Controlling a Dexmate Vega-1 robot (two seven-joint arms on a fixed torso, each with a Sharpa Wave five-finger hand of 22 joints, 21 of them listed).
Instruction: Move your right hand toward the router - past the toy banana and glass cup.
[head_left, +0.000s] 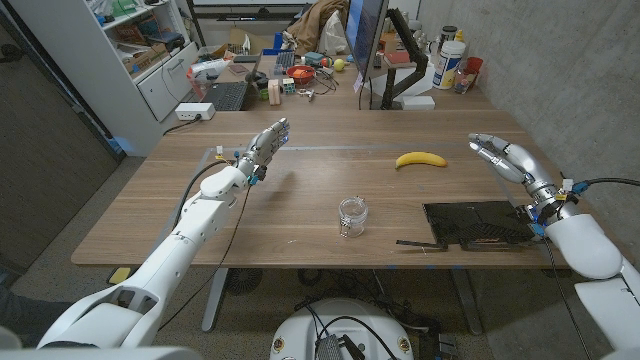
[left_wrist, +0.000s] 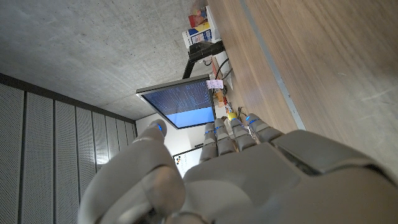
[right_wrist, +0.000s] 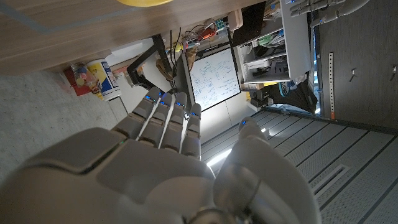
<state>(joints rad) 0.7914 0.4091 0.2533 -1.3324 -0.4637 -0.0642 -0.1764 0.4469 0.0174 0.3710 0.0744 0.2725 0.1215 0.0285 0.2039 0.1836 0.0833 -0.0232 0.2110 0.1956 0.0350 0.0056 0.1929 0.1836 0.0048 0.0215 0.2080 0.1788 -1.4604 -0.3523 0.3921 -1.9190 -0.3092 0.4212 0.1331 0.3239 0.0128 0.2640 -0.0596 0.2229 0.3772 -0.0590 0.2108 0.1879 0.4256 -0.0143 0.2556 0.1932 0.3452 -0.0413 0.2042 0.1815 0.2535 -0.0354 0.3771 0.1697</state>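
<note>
A yellow toy banana (head_left: 420, 159) lies on the wooden table (head_left: 300, 180), right of the middle. Nearer the front stands an empty glass cup (head_left: 352, 216). The router (head_left: 478, 222), a flat black box with thin antennas, lies at the front right. My right hand (head_left: 505, 155) hovers at the table's right edge, behind the router and right of the banana, fingers straight and holding nothing. In the right wrist view that hand (right_wrist: 168, 162) shows, and a sliver of the banana (right_wrist: 146, 2). My left hand (head_left: 265, 145) hangs open over the table, left of the middle; its back (left_wrist: 249, 174) shows in the left wrist view.
A monitor (head_left: 365, 40) on an arm stands at the back, with small clutter and cans (head_left: 450, 60) around it. A white power strip (head_left: 195, 111) lies at the back left, beside a white shelf unit (head_left: 130, 50). A concrete wall runs along the right.
</note>
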